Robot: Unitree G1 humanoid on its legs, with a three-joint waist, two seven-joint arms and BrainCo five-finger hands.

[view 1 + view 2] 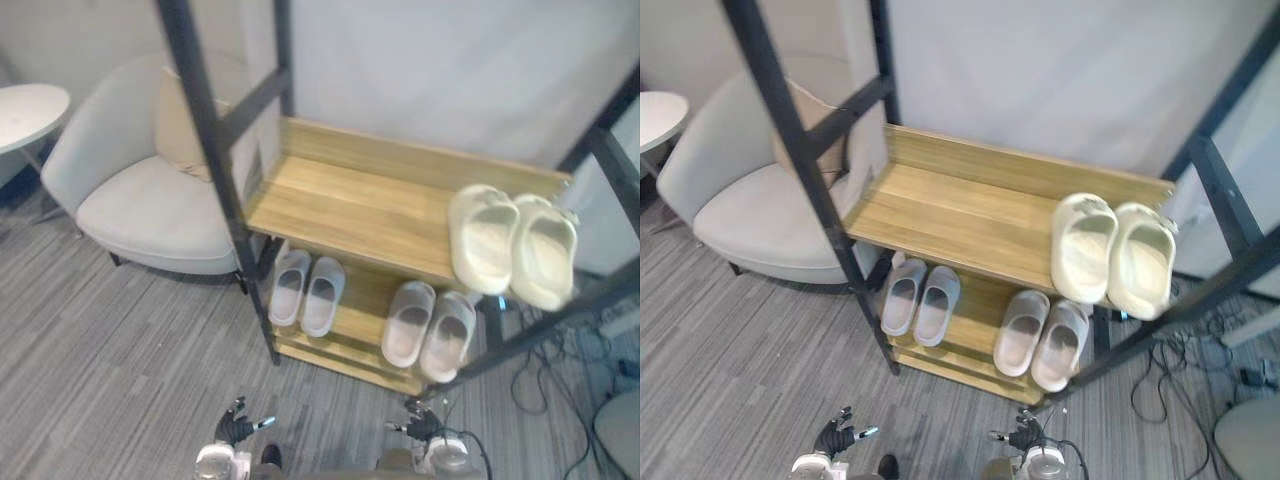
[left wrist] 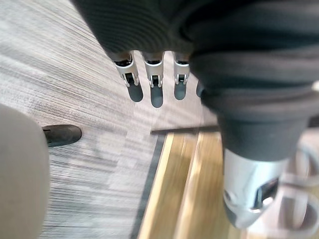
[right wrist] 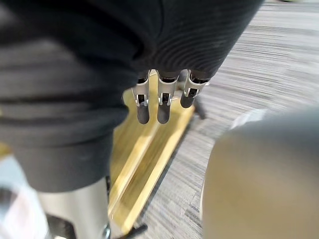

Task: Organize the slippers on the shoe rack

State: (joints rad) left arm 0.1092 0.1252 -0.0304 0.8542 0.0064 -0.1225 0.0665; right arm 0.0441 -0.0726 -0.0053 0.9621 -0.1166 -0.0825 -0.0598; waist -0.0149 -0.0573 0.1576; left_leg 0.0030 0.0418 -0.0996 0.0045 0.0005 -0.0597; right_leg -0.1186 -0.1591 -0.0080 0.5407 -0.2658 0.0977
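A wooden shoe rack [image 1: 350,205] with a black metal frame stands against the wall. A cream pair of slippers [image 1: 512,243] lies at the right end of its upper shelf. On the lower shelf sit two grey pairs, one at the left [image 1: 306,290] and one at the right [image 1: 430,330]. My left hand [image 1: 235,428] and right hand [image 1: 424,422] hang low over the carpet in front of the rack, apart from it. In the left wrist view the fingers [image 2: 152,74] are straight and hold nothing. The right hand's fingers [image 3: 162,102] are likewise straight and empty.
A beige armchair [image 1: 150,195] with a cushion stands just left of the rack, touching its frame. A round white table [image 1: 25,110] is at the far left. Cables [image 1: 560,375] lie on the grey carpet to the right of the rack.
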